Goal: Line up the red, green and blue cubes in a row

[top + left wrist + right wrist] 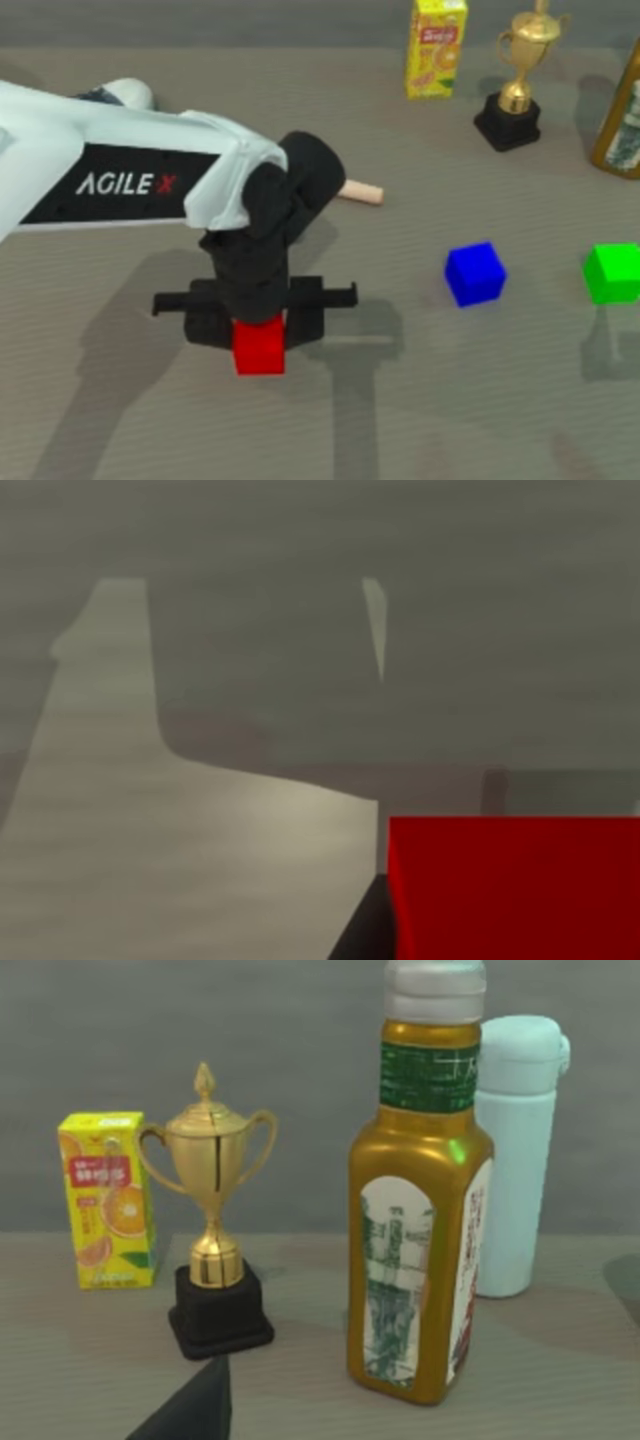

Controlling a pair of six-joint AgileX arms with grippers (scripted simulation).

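Red cube (259, 349) in left gripper (254, 318), blue cube (475, 273) beside green cube (613, 273) (top view only)

L gripper (259, 322) on red cube (259, 347), blue cube (474, 273) apart

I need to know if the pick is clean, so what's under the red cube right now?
Under the small matte red cube, held by the left gripper, only grey table and shadow show around it. The patch directly beneath is covered.

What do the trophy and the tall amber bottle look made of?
Gold two-handled trophy cup: looks like polished metal, given its bright highlights, on a matte black block base. Tall amber bottle: glossy, probably plastic or glass, with a grey cap and paper-like labels.
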